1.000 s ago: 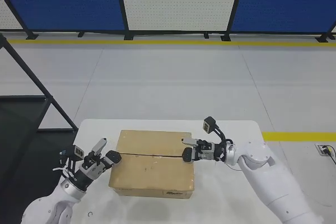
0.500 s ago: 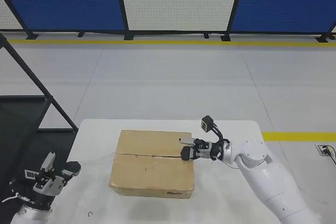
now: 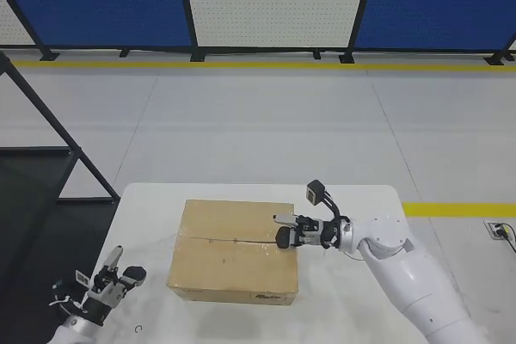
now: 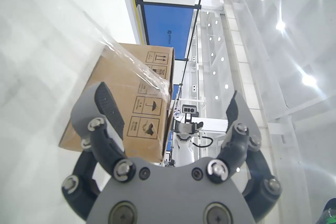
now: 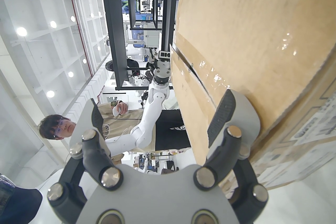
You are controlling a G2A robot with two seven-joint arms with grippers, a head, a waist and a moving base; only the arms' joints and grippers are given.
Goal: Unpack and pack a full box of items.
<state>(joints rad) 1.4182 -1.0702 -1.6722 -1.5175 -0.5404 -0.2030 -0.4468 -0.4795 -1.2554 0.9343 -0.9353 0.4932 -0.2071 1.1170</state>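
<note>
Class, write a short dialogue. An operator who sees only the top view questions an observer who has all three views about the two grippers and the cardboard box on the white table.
Operator: Is the right gripper open at the seam of the box?
Observer: Yes. Its wrist view shows it open and empty, with one finger over the box top beside the seam.
Operator: Is the seam sealed?
Observer: Glossy clear tape covers it, though a dark slit shows along part of it.
Operator: And the left gripper, near the edge of the table?
Observer: It is open and empty, facing the end of the box, where a loose strip of tape sticks out across printed handling symbols.
</note>
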